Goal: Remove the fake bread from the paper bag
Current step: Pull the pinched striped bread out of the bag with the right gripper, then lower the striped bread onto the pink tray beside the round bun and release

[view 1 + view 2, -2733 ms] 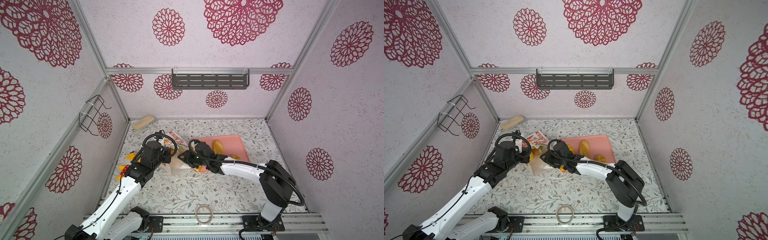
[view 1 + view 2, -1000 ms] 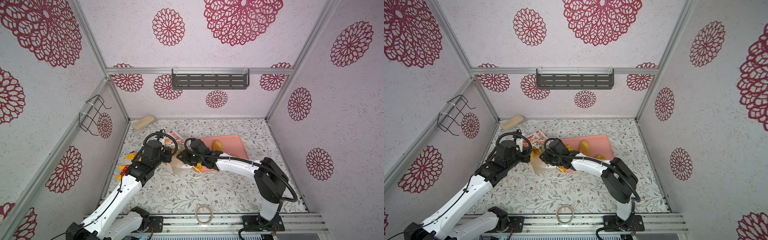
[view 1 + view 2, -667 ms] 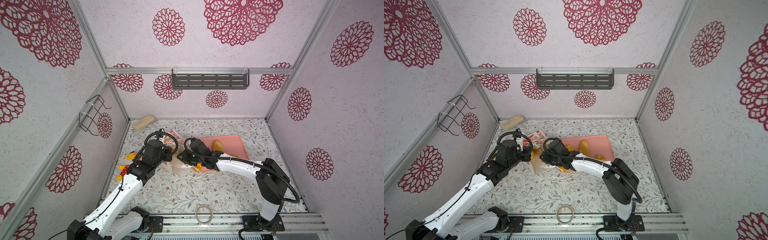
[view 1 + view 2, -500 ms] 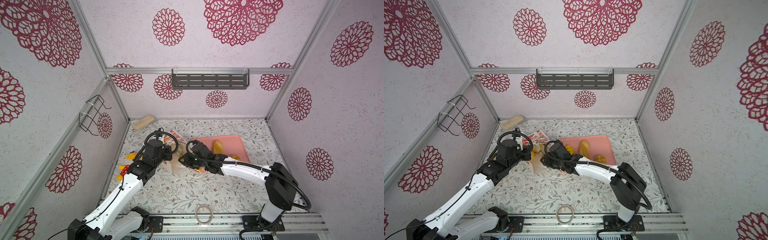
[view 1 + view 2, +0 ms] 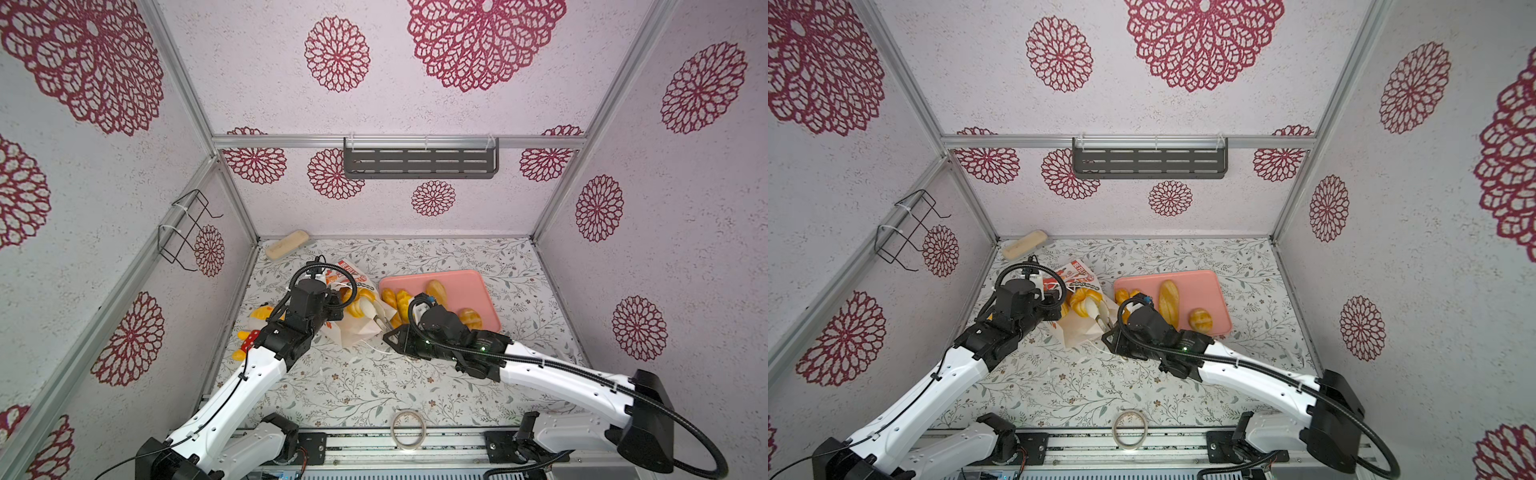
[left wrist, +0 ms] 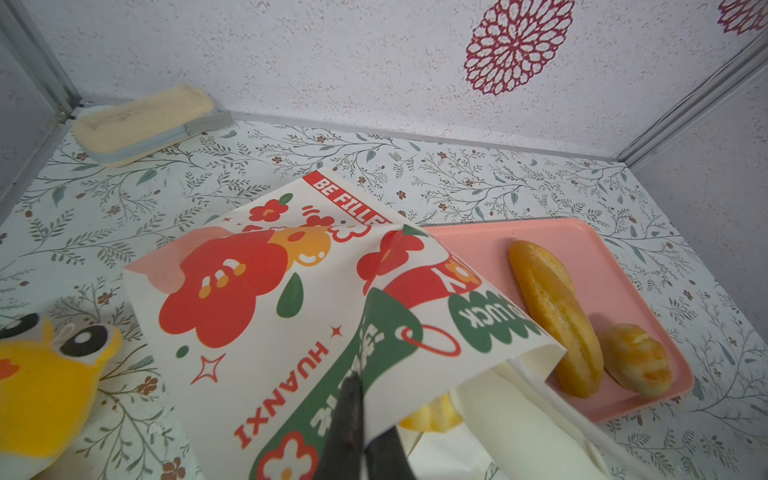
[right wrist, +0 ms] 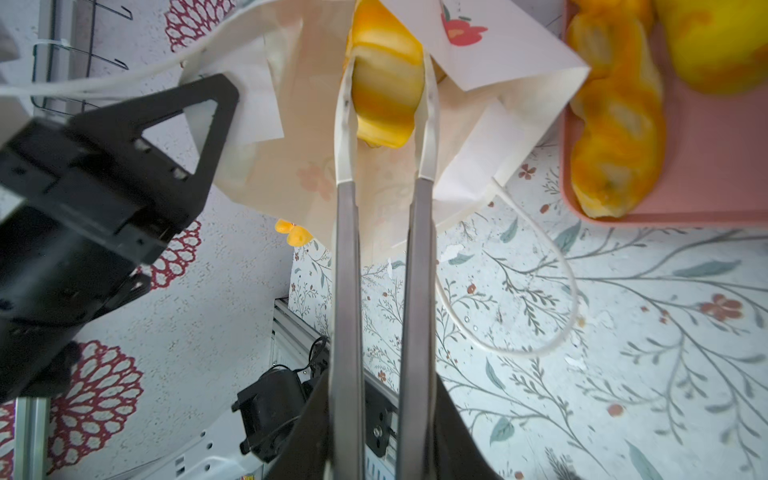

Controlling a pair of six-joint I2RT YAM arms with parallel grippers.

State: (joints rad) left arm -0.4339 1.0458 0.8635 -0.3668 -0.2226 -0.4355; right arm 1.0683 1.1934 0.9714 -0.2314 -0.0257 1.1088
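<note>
The paper bag (image 6: 266, 311) looks matt, the fake bread (image 7: 384, 83) glossy, the pink tray (image 6: 623, 266) smooth plastic.

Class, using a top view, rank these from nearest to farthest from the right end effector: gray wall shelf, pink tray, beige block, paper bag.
1. Paper bag: the right end effector grips a bread roll at its mouth.
2. Pink tray: just beside, toward the right.
3. Beige block: back left corner.
4. Gray wall shelf: high on the back wall.
</note>
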